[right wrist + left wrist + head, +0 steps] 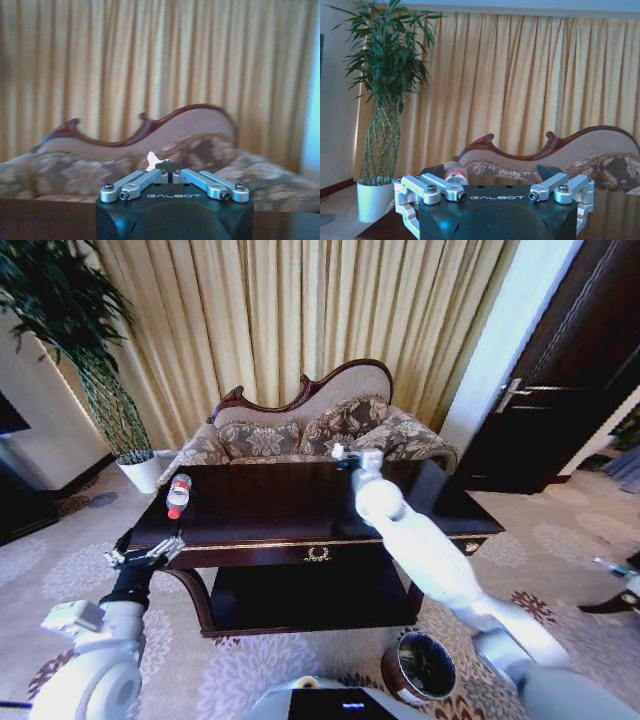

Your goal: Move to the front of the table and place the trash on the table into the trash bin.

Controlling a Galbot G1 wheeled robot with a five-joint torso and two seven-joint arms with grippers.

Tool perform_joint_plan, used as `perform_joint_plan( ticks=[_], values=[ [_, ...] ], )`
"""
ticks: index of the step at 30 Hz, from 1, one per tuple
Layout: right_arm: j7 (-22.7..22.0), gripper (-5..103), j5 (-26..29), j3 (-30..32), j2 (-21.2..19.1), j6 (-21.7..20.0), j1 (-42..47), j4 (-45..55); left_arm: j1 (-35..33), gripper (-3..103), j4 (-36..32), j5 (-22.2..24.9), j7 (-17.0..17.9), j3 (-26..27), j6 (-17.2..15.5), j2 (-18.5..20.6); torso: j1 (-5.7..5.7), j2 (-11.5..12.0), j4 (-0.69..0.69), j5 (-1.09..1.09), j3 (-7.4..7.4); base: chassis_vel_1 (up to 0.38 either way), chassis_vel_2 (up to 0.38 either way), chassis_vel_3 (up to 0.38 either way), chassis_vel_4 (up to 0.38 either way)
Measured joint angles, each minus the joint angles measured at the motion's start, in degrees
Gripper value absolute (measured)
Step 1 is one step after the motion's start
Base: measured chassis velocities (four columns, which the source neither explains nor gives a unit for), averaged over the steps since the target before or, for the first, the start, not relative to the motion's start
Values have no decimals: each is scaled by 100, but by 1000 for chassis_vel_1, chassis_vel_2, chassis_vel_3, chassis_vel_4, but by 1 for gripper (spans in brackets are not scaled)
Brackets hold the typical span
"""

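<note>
The dark glossy table (250, 530) stands right in front of me. On its left part lies the clear bottle (179, 494) with its red cap and label, seen too ahead of the left wrist as the bottle (456, 175). My left gripper (150, 553) hovers open by the table's front left corner, short of the bottle; the open left gripper (490, 175) holds nothing. My right arm reaches over the table's far edge, where the right gripper (347, 457) is shut on a small white paper wad (338, 451). The wad (150, 159) sticks out of the right gripper's tips (168, 166). The brown trash bin (421, 668) stands on the carpet at my lower right.
A patterned sofa (310, 430) backs onto the table's far side, with curtains behind. A tall plant in a white pot (140, 470) stands at the far left. A dark door (560, 370) is at the right. Patterned carpet lies open around the table.
</note>
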State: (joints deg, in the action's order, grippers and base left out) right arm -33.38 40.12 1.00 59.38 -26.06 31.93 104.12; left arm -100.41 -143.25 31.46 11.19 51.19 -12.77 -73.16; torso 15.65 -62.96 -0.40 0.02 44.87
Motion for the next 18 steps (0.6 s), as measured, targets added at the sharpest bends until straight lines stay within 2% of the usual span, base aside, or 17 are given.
perform_joint_plan(
  ticks=[4, 6, 10, 18],
  values=[
    [50, 0, -286, 401, -268, 224, 510, 258, 45, 100, 0, -12, -1, -66, 1, 37, 0, 0, -2, -1, 0, 0, 0, 0, 0],
    [42, 0, -507, 701, -500, 402, 1063, 559, 83, 100, 0, -19, -4, -125, 2, 72, 0, 0, -2, -1, 0, 0, 0, 0, 0],
    [-62, 0, -578, 947, -644, 474, 1682, 880, 132, 100, 0, -23, -5, -171, 2, 112, 0, 0, -1, -3, 0, 0, 0, 0, 0],
    [-262, 0, -619, 1070, -535, 361, 2098, 1168, 134, 100, 0, -23, -14, -192, 4, 148, 0, 0, 0, -2, 0, 0, 0, 0, 0]
  ],
)
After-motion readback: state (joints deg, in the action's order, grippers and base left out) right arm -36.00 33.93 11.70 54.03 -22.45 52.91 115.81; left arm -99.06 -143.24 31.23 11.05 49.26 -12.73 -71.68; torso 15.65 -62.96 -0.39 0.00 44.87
